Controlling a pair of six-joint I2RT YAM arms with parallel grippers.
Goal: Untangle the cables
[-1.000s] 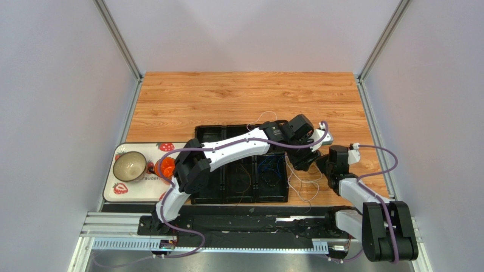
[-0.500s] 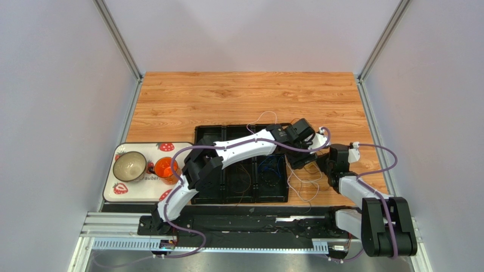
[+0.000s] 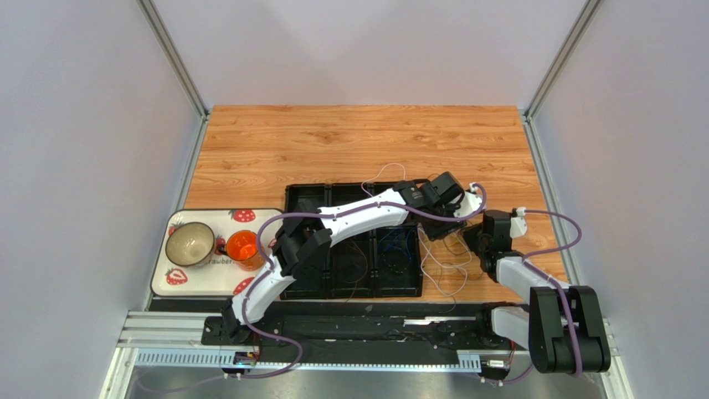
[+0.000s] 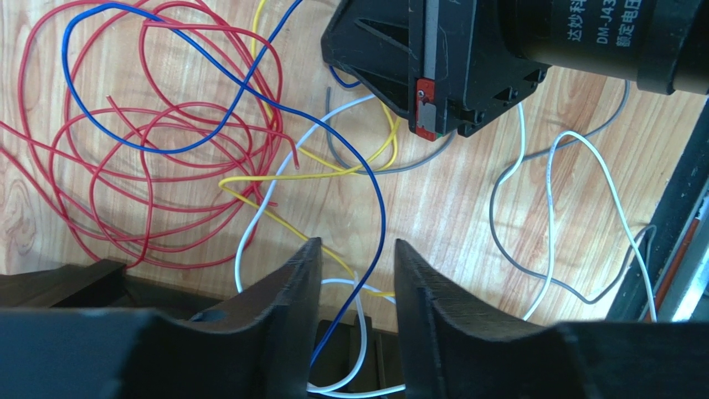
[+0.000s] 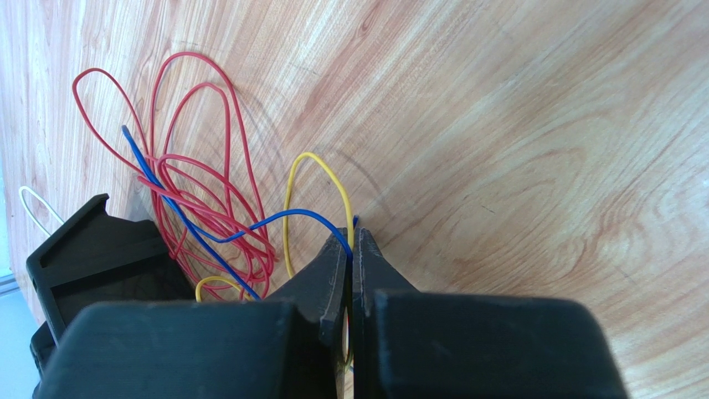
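The cables lie in a loose tangle on the wood just right of the black tray. In the left wrist view there are red loops, a blue cable, yellow, white and grey ones. My left gripper is open, low over the tangle; the blue cable and a white one run between its fingers, untouched. My right gripper is shut on the blue cable and a yellow cable. It also shows in the left wrist view. In the top view the grippers are close together, left, right.
The black three-compartment tray holds more thin wires. A strawberry-print tray at the left carries a bowl and an orange cup. A tray corner sits left of the red loops. Bare wood lies beyond.
My left arm has dropped and its gripper has come down toward the tangle beside the right gripper. The right arm has shifted only slightly.
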